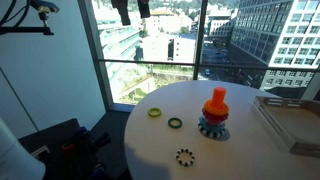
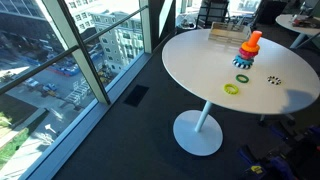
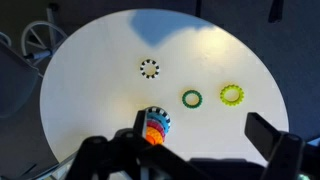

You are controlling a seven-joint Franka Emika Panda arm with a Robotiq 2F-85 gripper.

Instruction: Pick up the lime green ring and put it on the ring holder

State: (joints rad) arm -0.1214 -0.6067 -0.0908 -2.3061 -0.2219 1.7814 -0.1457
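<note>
Flat-lying lime green ring [image 3: 224, 96], hole facing up, ring holder [image 1: 214, 112] standing upright

**Open Air Over a Sparsely Set Worktop**

Wide bare stretches surround the few small pieces on the round white worktop [image 1: 240, 150]. The lime green ring [image 1: 155, 112] lies flat near the rim. A darker green ring [image 1: 175, 123] sits just beside it, not touching. The ring holder [image 1: 214, 112], the tallest piece, stands near both. A black-and-white toothed ring [image 1: 184, 156] lies well apart, and a shallow tray [image 1: 290, 120] fills the side beyond the holder. The gripper [image 1: 133, 18] hangs high overhead, with open air beneath.
</note>
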